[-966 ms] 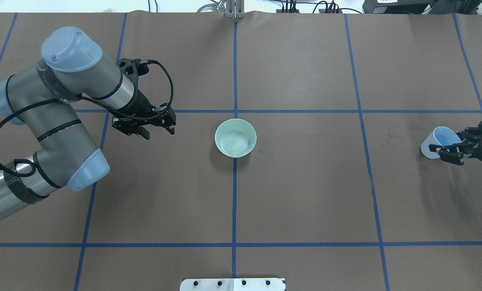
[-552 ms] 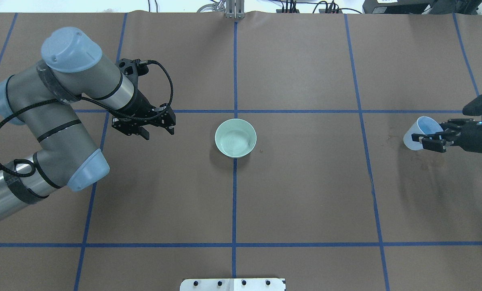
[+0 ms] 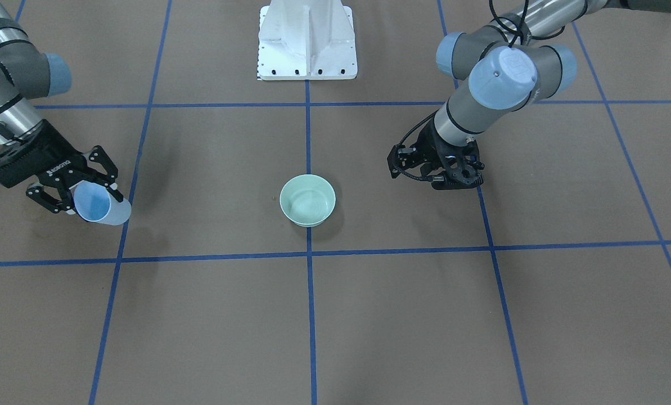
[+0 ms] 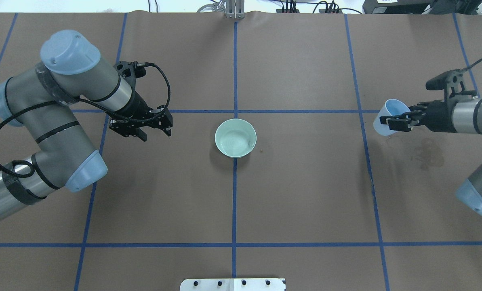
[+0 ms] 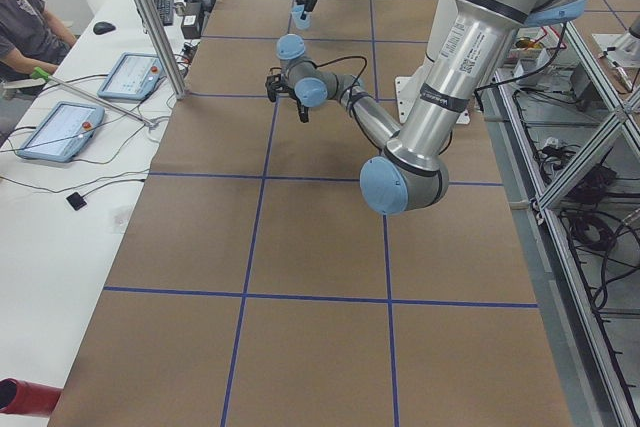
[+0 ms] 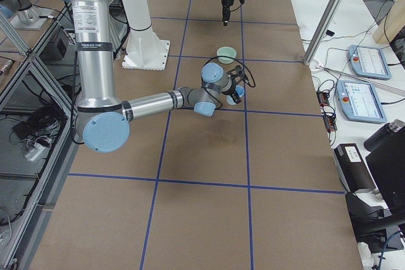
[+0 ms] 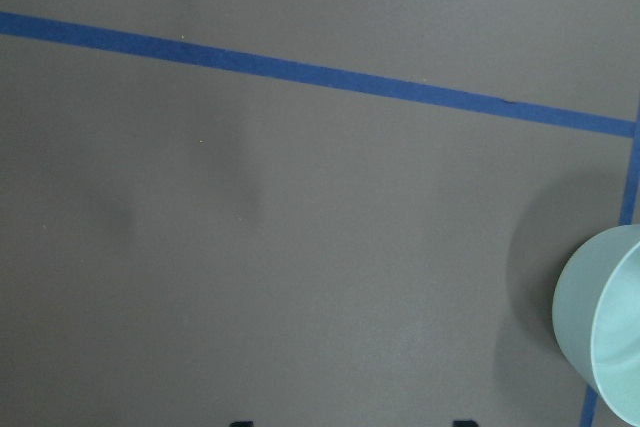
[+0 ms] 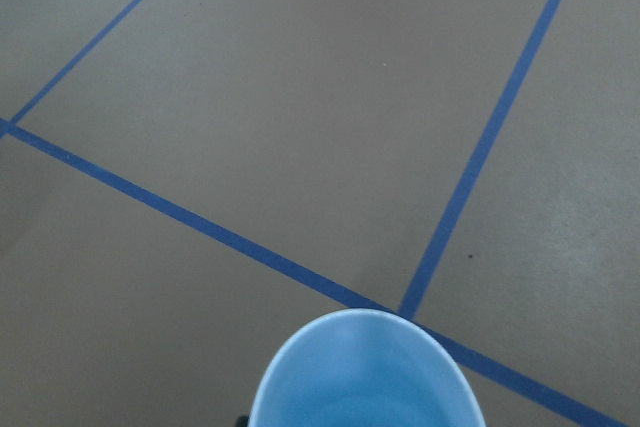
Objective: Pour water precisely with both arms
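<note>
The left arm [image 4: 55, 129] comes in from its side with the left tool [image 4: 155, 134] released and empty, its fingers spread and pointing down at bare tabletop [image 4: 305, 194]. Its wrist view catches only the edge of the bowl [image 7: 575, 317] at the right. This tool is near the bowl, clearly nearer than the other one.

The pale green bowl stands upright, mouth up, on the centre tape line [image 4: 234, 202], just on the robot's side of the crossing. Faint rings inside it read as a small amount of water [image 4: 236, 142].

Well apart to the right, the right tool [image 4: 391, 122] is clenched on a light-blue cup [image 4: 395, 108], gripping its wall from the side, with the right arm [image 4: 473, 116] level behind it. The cup seems to hang clear of the tabletop, near some dark blotches [image 4: 426, 155]. Its long axis looks close to vertical, mouth up. I cannot tell whether it holds water, since the wrist view shows only a plain blue inside.

The relation that matters is that the bowl lies toward the robot's left of the cup and a little nearer the robot. I judge that the cup must travel that way, stop over the bowl, then tip its rim down toward it.
</note>
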### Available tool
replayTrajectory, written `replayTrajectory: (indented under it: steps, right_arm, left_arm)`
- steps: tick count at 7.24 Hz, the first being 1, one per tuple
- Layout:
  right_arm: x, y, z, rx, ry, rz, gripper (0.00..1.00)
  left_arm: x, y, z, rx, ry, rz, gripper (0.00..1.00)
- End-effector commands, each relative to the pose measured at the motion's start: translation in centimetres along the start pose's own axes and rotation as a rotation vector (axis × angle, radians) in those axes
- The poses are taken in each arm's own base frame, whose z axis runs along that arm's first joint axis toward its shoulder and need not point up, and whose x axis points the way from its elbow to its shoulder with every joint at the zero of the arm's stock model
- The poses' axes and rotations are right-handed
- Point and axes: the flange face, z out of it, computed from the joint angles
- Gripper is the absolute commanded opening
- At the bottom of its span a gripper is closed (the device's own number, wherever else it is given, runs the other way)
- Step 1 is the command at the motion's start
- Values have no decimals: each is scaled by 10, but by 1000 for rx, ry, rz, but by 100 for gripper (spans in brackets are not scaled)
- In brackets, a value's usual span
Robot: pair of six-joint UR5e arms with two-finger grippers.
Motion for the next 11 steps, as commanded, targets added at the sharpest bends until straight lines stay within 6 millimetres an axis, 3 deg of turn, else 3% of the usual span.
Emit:
replayTrajectory:
  steps: [1,2,4,5,6,7,8,9,11]
  right_arm:
    - [-100,-47,23,-97,40,-5,0]
    - [-159,-61,39,-141,65,-24,0]
    - [-254,-65,69,-206,134,-91,0]
    - [-265,-63,75,-240,143,-117,0]
    - [-275,-72,87,-276,155,-184,0]
    - [-288,-83,87,-298,154,-246,0]
    - [-291,-87,93,-320,170,-263,0]
    - [-308,-103,107,-365,191,-257,0]
    - [-314,-111,116,-444,239,-329,0]
  left_arm:
    - [-5,-3,4,1,-9,1,73]
    - [-6,-5,4,3,-11,-1,73]
    - [-19,-10,2,5,-17,-10,73]
    - [-21,-12,0,8,-18,-14,73]
    - [-21,-12,0,8,-18,-14,73]
    - [-21,-12,0,8,-18,-14,73]
    - [-20,-12,-1,9,-17,-13,73]
    - [-21,-12,0,8,-18,-14,73]
    - [-21,-11,-1,8,-18,-14,73]
